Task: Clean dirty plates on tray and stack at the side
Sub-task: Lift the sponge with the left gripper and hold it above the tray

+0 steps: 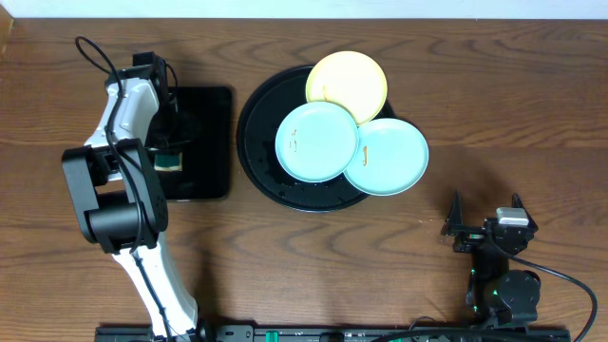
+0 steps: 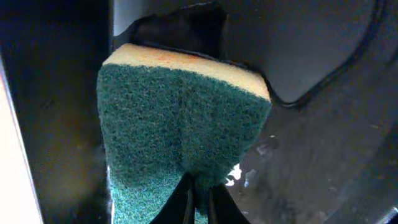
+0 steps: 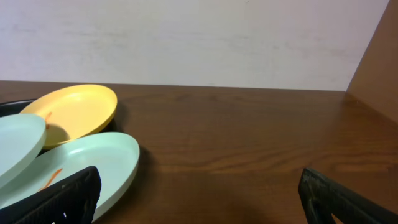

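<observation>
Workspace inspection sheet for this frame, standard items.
Surface: wooden table, brown grain.
Job's things: three smeared plates overlap on the round black tray. The top mint plate lies over the yellow plate and the outer mint plate, which overhangs the rim. None are stacked aside.
Clutter: rectangular black tray.
Grippers: left gripper is shut on the sponge above the rectangular tray. The right gripper is open and holds nothing.
Cables: left-arm cable; right-arm cable.
Surroundings: pale wall.
</observation>
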Available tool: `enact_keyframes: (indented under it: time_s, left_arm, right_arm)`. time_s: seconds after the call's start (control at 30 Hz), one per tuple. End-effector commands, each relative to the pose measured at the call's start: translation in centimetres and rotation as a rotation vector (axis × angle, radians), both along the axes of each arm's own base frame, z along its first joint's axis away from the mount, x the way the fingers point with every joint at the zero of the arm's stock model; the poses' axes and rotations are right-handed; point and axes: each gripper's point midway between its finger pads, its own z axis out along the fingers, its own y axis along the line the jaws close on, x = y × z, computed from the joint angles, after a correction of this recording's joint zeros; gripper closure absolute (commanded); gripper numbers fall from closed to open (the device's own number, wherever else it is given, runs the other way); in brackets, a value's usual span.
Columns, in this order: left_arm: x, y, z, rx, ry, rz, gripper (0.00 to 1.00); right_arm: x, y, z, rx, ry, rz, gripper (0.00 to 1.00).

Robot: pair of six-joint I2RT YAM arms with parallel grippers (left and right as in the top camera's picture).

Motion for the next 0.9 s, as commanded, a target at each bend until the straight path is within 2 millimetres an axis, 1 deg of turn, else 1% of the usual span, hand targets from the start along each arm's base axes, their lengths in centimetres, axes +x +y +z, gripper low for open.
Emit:
enact_keyframes:
  time_s: [0.0,0.1,0.3,0.37,0.4,0.5,0.73,0.77,0.87]
  left_arm:
    - [0.4,-3.6,0.7,-0.193,-0.037,0.004,0.92]
    - [0.8,-4.7,2.5,-0.256,-0.085,0.0,0.92]
    - [1.3,-4.6,6.0,-0.243,-0.175,-0.012,0.92]
    - [1.4,-4.6,7.2,-0.238,-0.203,-0.016,0.91]
    - [1.4,-4.7,7.6,-0.237,-0.21,-0.017,0.89]
    - [1.1,-4.8,7.9,-0.238,-0.207,-0.02,0.87]
    - [0.4,-5.0,7.3,-0.244,-0.17,-0.016,0.86]
    - [0.4,-5.0,7.3,-0.244,-0.17,-0.016,0.83]
    - [0.4,-5.0,7.3,-0.244,-0.169,-0.015,0.57]
  right_arm:
    - [0.0,0.0,0.0,0.007,-0.002,-0.002,0.01]
    - [0.0,0.0,0.0,0.006,-0.002,-0.002,0.01]
    - [0.0,0.0,0.0,0.006,-0.002,-0.002,0.01]
    - [0.0,0.0,0.0,0.006,-0.002,-0.002,0.01]
    - [0.0,0.0,0.0,0.006,-0.002,-0.002,0.01]
    - [0.0,0.0,0.0,0.006,-0.002,-0.002,0.01]
    - [0.0,0.0,0.0,0.006,-0.002,-0.002,0.01]
    - [0.0,0.0,0.0,0.007,-0.002,-0.002,0.01]
    - [0.0,0.0,0.0,0.007,-0.002,-0.002,0.01]
